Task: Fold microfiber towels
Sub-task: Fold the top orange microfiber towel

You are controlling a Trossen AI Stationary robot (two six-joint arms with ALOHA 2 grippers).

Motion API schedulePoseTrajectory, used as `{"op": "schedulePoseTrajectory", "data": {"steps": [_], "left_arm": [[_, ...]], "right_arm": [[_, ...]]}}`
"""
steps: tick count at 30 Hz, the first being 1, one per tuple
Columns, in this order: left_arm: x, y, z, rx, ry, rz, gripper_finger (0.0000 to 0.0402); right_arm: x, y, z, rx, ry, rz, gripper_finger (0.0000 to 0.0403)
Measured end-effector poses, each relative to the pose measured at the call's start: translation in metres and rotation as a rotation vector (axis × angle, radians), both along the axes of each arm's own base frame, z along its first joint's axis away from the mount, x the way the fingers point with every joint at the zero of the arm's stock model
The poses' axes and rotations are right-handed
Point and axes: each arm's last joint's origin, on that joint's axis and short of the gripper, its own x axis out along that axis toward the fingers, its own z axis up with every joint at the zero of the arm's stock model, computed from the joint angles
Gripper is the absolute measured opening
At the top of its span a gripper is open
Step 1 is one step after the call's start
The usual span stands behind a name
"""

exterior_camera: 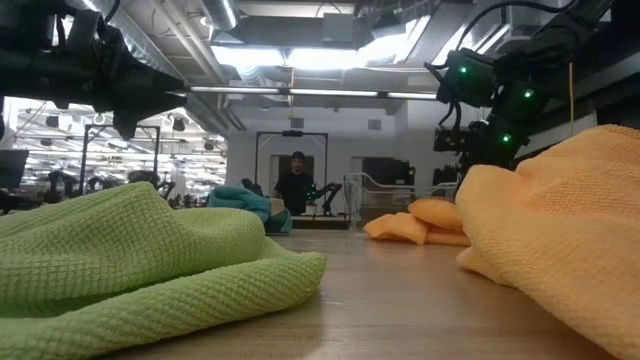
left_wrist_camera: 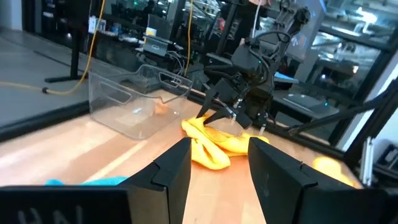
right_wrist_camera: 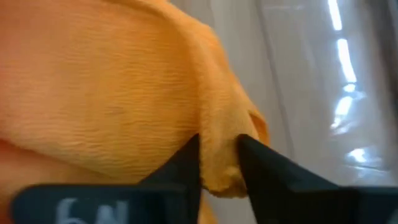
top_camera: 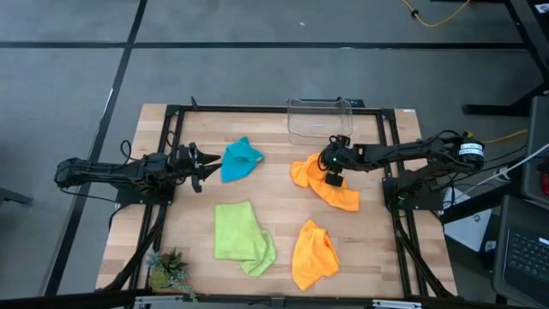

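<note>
Two grippers: right gripper (right_wrist_camera: 219, 163), fingers pinching a fold of crumpled orange microfiber towel (right_wrist_camera: 124, 93) between them; left gripper (left_wrist_camera: 217, 163), fingers parted, nothing between.

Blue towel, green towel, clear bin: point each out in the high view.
Blue towel (top_camera: 240, 160), high view, middle of the cloth.
Green towel (top_camera: 240, 232), high view, its flat middle.
Clear bin (top_camera: 319, 105), high view, far rim.
</note>
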Motion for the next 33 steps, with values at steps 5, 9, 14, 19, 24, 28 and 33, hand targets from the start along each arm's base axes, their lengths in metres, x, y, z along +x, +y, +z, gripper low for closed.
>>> {"op": "schedulePoseTrajectory", "data": {"steps": [5,9,14,19,24,28,33], "left_arm": [[-0.001,0.001,0.006,0.089,-0.029,0.044,0.0151],[-0.002,0.001,0.015,0.149,-0.111,0.061,0.0151],[-0.005,0.001,0.029,0.167,-0.247,0.075,0.0151],[-0.002,0.000,0.051,0.144,-0.193,0.026,0.0151],[0.017,-0.002,0.094,0.134,-0.059,0.005,0.0151],[0.048,-0.001,0.114,0.158,0.049,0.037,0.0151],[0.092,-0.001,0.119,0.203,0.177,0.017,0.0151]], "right_arm": [[0.010,0.002,0.017,0.014,-0.010,-0.002,0.0010],[0.029,0.008,0.047,0.025,-0.120,-0.013,0.0005],[0.055,0.023,0.092,0.032,-0.286,0.024,0.0004],[0.074,0.034,0.144,-0.013,-0.425,0.117,0.0002],[0.083,0.034,0.192,-0.048,-0.547,0.132,0.0002],[0.081,0.034,0.224,-0.058,-0.581,0.146,0.0001],[0.079,0.045,0.245,-0.011,-0.595,0.270,0.0001]]}}
